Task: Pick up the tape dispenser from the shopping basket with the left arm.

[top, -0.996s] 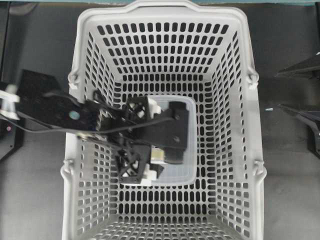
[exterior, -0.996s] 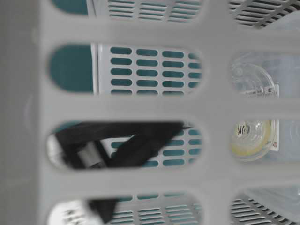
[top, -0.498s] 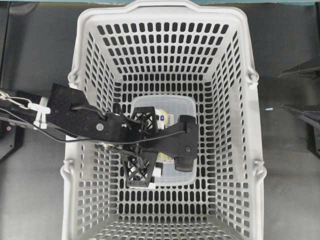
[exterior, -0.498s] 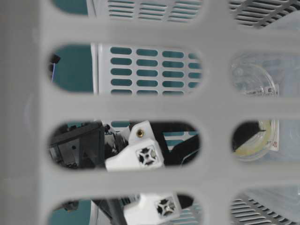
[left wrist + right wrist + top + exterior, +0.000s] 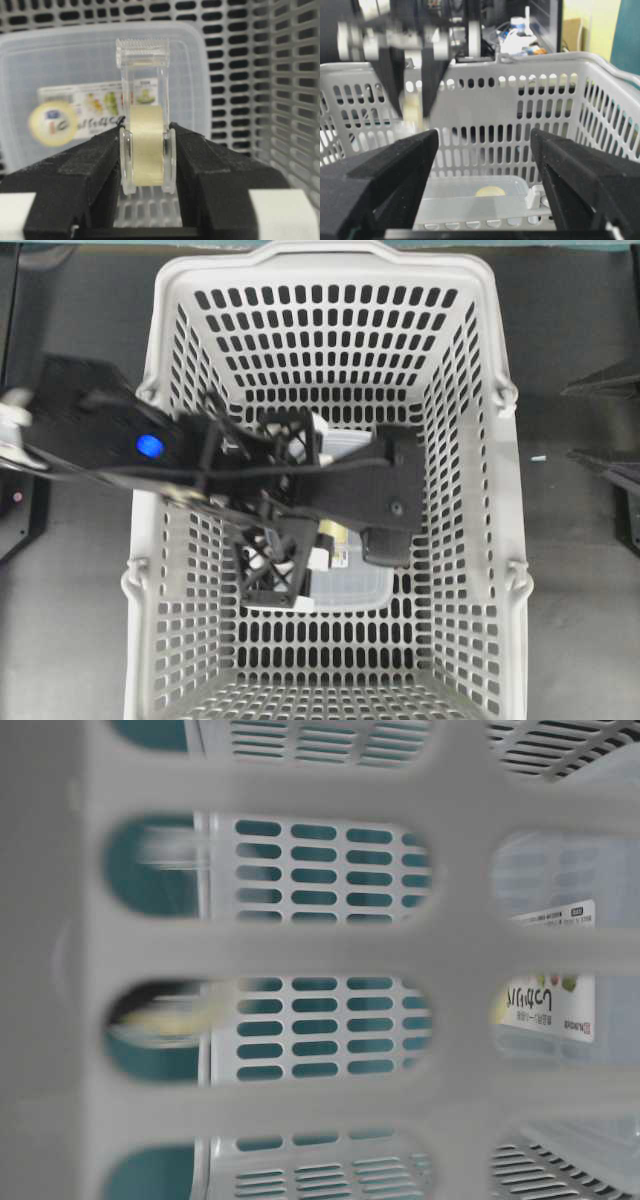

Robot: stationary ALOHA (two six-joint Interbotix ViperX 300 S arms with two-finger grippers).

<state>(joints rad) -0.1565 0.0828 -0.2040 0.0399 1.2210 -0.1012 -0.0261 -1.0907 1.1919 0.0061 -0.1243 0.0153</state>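
My left gripper (image 5: pixel 146 150) is shut on the tape dispenser (image 5: pixel 145 125), a small clear plastic holder with a yellowish tape roll. It holds the dispenser upright above a translucent lidded box (image 5: pixel 75 70) with a printed label. In the overhead view the left gripper (image 5: pixel 315 498) hangs inside the light-grey shopping basket (image 5: pixel 330 260), and the arm partly hides the dispenser. My right gripper (image 5: pixel 485 165) is open and empty, outside the basket.
The translucent box (image 5: pixel 350 590) lies flat on the basket floor under the left arm, and its label shows in the table-level view (image 5: pixel 545 1010). Slotted basket walls (image 5: pixel 520 100) surround the left gripper on all sides. Dark table lies around the basket.
My left gripper went down onto the box, closed on the tape dispenser and has risen with it. The tape roll has gone from the box lid, and the label shows there.
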